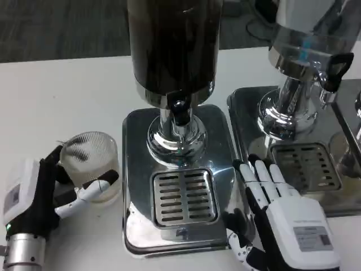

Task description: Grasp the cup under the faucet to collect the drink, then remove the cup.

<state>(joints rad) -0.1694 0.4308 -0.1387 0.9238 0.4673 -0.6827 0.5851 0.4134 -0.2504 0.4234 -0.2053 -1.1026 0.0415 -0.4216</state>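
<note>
A clear ribbed plastic cup [91, 162] stands upright on the white table, left of the dispenser's steel base. My left hand [40, 195] wraps around it from the left, fingers curled across its front. It is empty. The dark drink dispenser's black faucet [180, 110] hangs over the slotted drip grate [184, 195], with nothing under it. My right hand [282, 217] lies flat at the right edge of that base, fingers spread and pointing away, holding nothing.
The steel base [137, 169] of the dark dispenser fills the centre. A second dispenser [302, 68] with a clear tank and its own steel tray [246, 130] stands at the right. Bare white table [51, 101] lies to the left and behind the cup.
</note>
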